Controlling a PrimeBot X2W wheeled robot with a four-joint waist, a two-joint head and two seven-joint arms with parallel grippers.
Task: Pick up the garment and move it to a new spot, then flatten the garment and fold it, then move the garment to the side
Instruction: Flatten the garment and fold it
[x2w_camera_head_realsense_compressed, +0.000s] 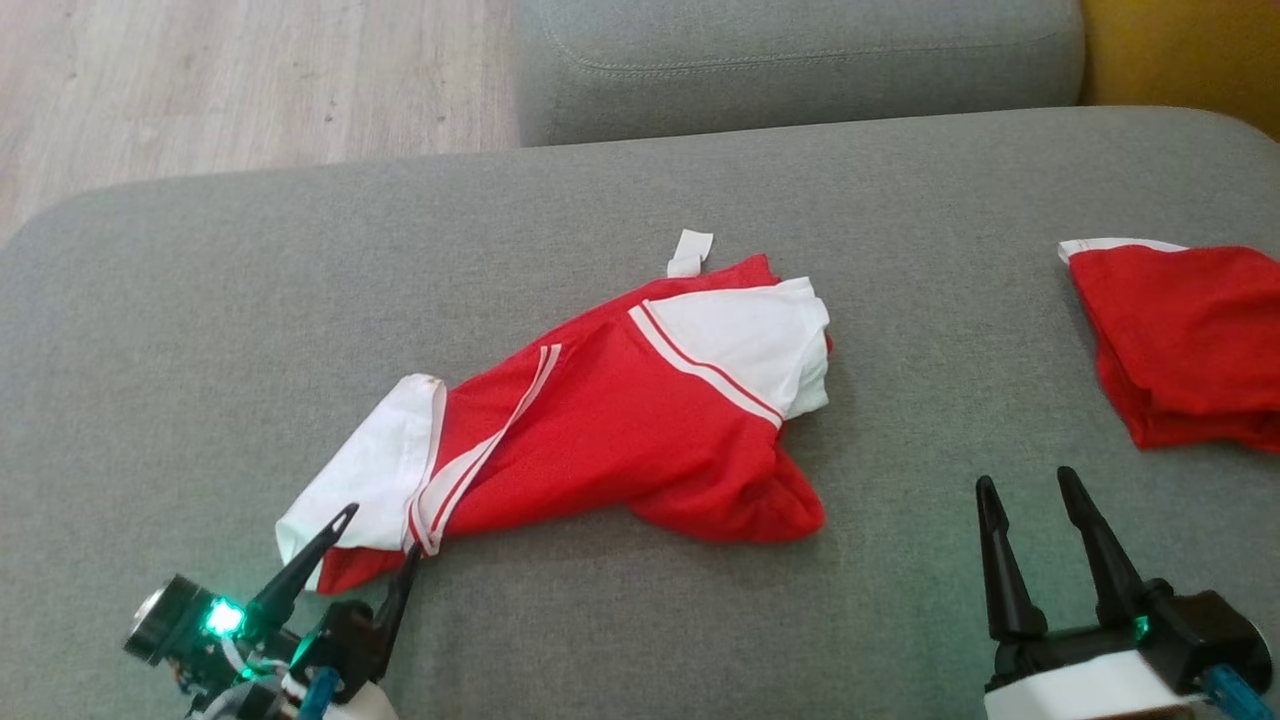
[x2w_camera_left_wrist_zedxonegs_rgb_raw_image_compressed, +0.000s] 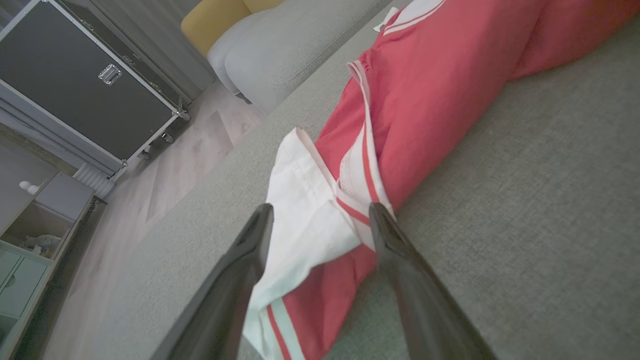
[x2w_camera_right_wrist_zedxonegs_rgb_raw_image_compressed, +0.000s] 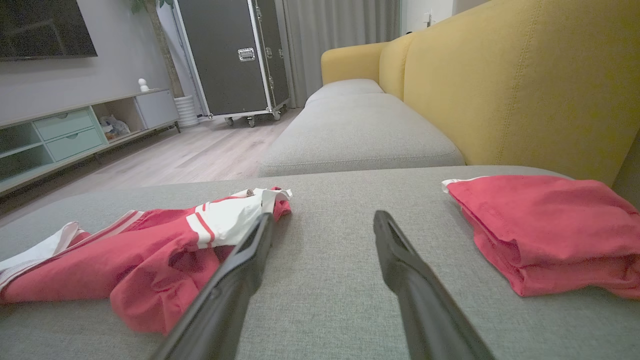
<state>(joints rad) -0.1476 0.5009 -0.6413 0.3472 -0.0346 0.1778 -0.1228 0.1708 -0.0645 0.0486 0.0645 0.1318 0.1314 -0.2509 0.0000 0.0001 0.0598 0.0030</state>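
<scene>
A crumpled red-and-white garment (x2w_camera_head_realsense_compressed: 620, 430) is seen at the centre of the head view, lying on a grey sofa cushion (x2w_camera_head_realsense_compressed: 250, 300). Its long axis is laid from lower left to upper right. The white lower-left end is bracketed by the spread jaws of the left gripper (x2w_camera_head_realsense_compressed: 382, 530), so this arm is judged the nearer. In the left wrist view the cloth is seen between the two fingers, with no pinch made. The right gripper (x2w_camera_head_realsense_compressed: 1027, 480) is held with its jaws apart at lower right over bare cushion, the garment lying to its upper left. A folded red garment (x2w_camera_head_realsense_compressed: 1180, 340) is seen at the right edge. In the right wrist view, a cabinet's open compartment (x2w_camera_right_wrist_zedxonegs_rgb_raw_image_compressed: 112, 125) holds something too small to be identified.
</scene>
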